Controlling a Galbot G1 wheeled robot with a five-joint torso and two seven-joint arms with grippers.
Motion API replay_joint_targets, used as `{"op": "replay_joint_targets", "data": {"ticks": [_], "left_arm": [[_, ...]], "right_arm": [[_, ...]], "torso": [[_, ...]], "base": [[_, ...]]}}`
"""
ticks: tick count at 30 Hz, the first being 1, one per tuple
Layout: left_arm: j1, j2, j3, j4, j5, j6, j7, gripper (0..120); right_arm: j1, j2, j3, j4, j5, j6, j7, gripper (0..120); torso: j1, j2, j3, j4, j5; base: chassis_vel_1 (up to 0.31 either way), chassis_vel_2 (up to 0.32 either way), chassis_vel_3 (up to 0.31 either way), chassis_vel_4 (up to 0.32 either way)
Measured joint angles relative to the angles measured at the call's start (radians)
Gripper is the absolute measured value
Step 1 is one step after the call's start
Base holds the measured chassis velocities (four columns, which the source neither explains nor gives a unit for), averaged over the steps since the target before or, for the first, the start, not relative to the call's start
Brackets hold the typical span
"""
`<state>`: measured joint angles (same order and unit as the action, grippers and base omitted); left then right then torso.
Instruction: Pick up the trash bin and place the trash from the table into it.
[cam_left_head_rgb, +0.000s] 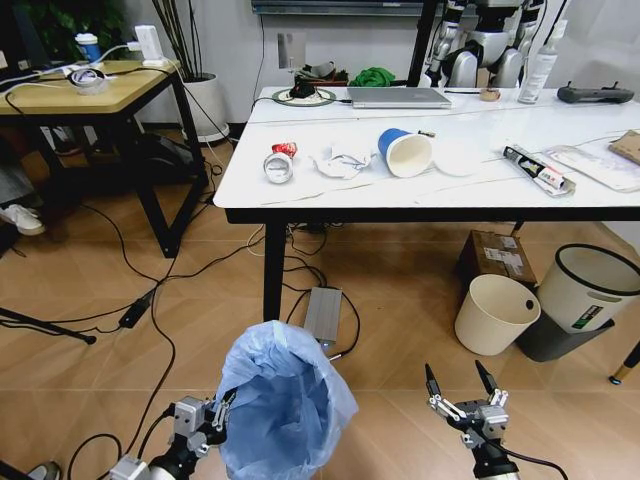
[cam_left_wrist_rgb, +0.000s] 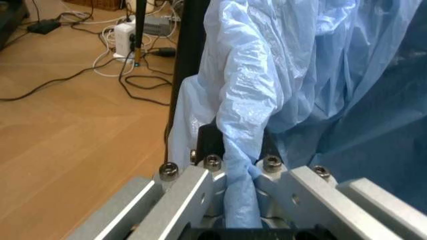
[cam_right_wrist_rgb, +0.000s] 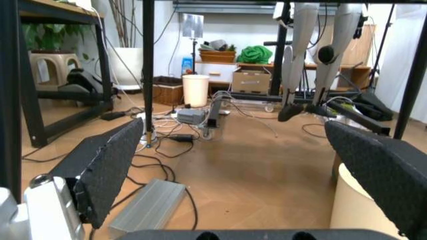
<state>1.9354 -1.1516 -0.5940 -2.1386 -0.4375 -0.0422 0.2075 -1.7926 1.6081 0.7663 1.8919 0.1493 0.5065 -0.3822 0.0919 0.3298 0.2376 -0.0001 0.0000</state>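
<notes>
The trash bin (cam_left_head_rgb: 285, 400), lined with a crinkled light-blue bag, is at the bottom of the head view, on the floor side of the table (cam_left_head_rgb: 420, 190). My left gripper (cam_left_head_rgb: 215, 415) is at its left side, shut on the bag. The left wrist view has a fold of bag (cam_left_wrist_rgb: 243, 130) pinched in the left gripper (cam_left_wrist_rgb: 237, 210). My right gripper (cam_left_head_rgb: 462, 385) hangs open and empty right of the bin, its pads (cam_right_wrist_rgb: 107, 170) wide apart. On the table lie trash: a crushed red can (cam_left_head_rgb: 283, 150), a white wrapper (cam_left_head_rgb: 342, 160), a blue paper cup (cam_left_head_rgb: 405, 152) on its side, and packaging (cam_left_head_rgb: 540, 170).
A cream bin (cam_left_head_rgb: 495, 313) and a white bin with a black rim (cam_left_head_rgb: 585, 285) stand under the table's right end beside a cardboard box (cam_left_head_rgb: 497, 257). Cables and a grey power brick (cam_left_head_rgb: 322, 315) lie on the floor. A laptop (cam_left_head_rgb: 398, 97) sits at the table's back; a wooden desk (cam_left_head_rgb: 90, 90) stands left.
</notes>
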Motion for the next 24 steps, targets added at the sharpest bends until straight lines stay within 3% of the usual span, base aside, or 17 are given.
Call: {"op": "replay_joint_targets", "data": {"ticks": [24], "left_arm": [[-0.016, -0.002, -0.011, 0.007, -0.066, 0.034, -0.025, 0]], "right_arm": [[-0.029, 0.0, 0.003, 0.017, -0.014, 0.028, 0.002, 100]], "torso": [[0.033, 0.098, 0.066, -0.0001, 0.0001]], "base": [[0.0, 0.0, 0.0, 0.0]]}}
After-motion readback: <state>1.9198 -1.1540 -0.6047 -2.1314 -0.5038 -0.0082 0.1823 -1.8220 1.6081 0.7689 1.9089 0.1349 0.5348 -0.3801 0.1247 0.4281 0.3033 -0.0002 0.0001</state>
